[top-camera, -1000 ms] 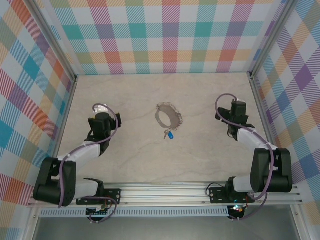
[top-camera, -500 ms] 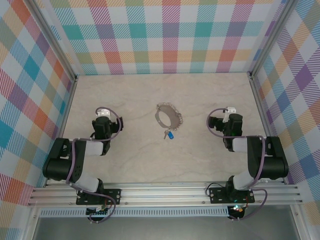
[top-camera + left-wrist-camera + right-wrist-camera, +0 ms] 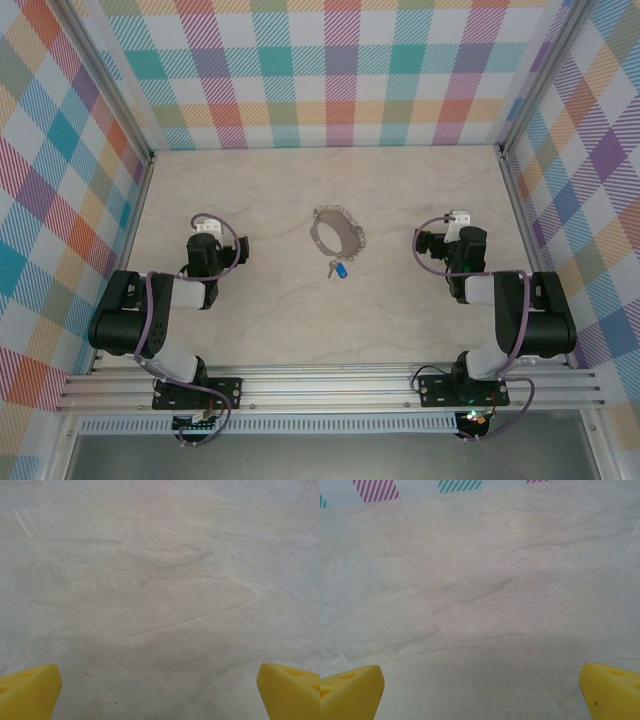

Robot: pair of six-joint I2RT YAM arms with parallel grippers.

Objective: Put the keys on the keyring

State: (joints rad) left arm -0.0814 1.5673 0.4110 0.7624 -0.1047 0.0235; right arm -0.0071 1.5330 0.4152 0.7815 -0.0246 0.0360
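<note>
Left pincer (image 3: 205,234), overhead view: released, jaws wide, nothing between them. It sits low over the left part of the counter (image 3: 270,310), with its arm folded back toward the base. Right pincer (image 3: 460,224): also released and empty, over the right part of the counter, arm folded the same way.

Same view, room: pale marbled counter with faint veins. Plaid walls (image 3: 330,70) in teal, orange, purple and pink close it in at the back and on both sides. An aluminium rail (image 3: 330,385) runs along the near edge and carries both arm bases.

The keyring (image 3: 337,232) lies flat at mid-counter, between the two pincers and well apart from each. Small silvery links hang along its rim. The key (image 3: 342,269), blue-headed, lies just beside the ring's near rim; I cannot tell whether they touch.

Left wrist view: left pincer (image 3: 160,690) spread, with yellow fingertips (image 3: 27,690) at the bottom corners. Bare veined counter (image 3: 160,580) lies between and beyond them.

Right wrist view: right pincer (image 3: 480,690) spread, with yellow fingertips (image 3: 612,687) at the bottom corners. Bare counter (image 3: 480,595) stretches ahead to a thin strip of plaid wall (image 3: 375,489) at the top edge.
</note>
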